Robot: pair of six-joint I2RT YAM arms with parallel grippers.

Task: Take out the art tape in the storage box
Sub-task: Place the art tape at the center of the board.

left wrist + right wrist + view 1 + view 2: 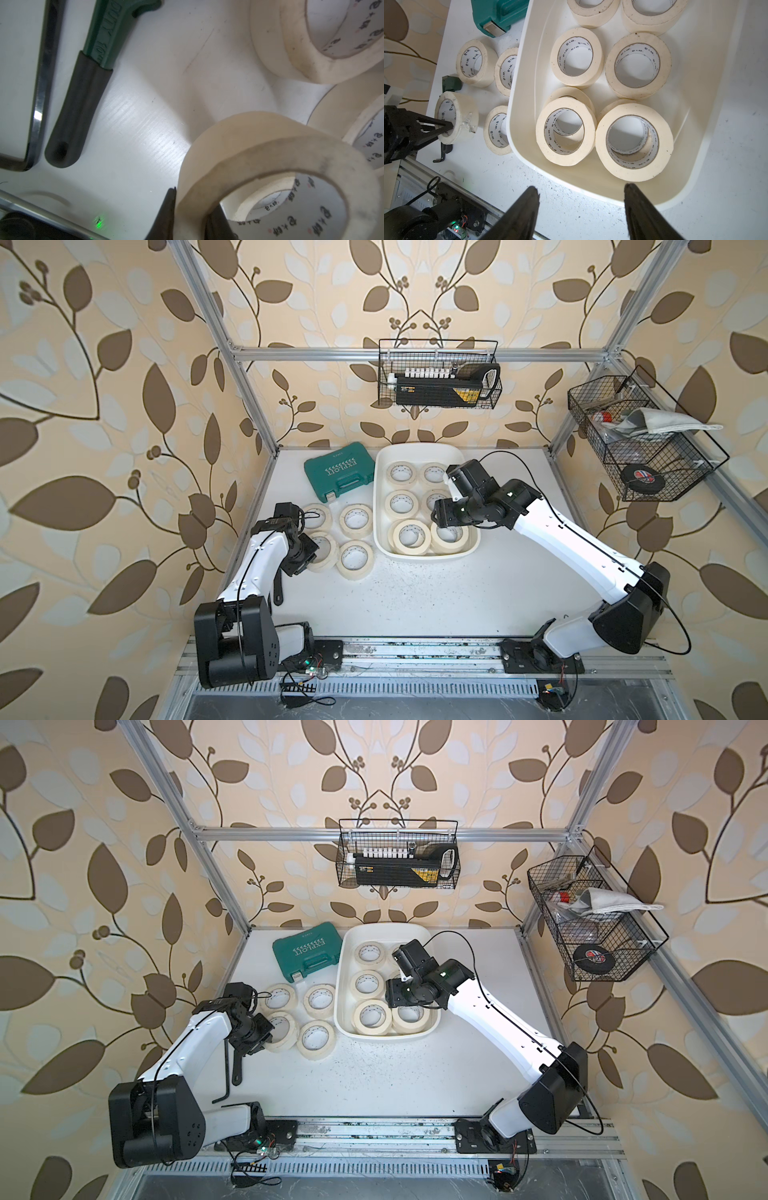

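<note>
The art tape [634,143] is lying flat in the storage box [695,104], cores pointing up (some rolls stacked in twos). You are hovering the right claw [581,187], released, over the box's near end, the closest of the tape just ahead of its tips. The left claw [194,205] is pinching the wall of a tilted roll [259,149], out over the surface [457,593], farther from the box.

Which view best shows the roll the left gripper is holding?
The right wrist view: the whole held roll shows, with the left gripper pinching its wall. The left wrist view crops it close; both top views leave it partly hidden behind the left arm.
</note>
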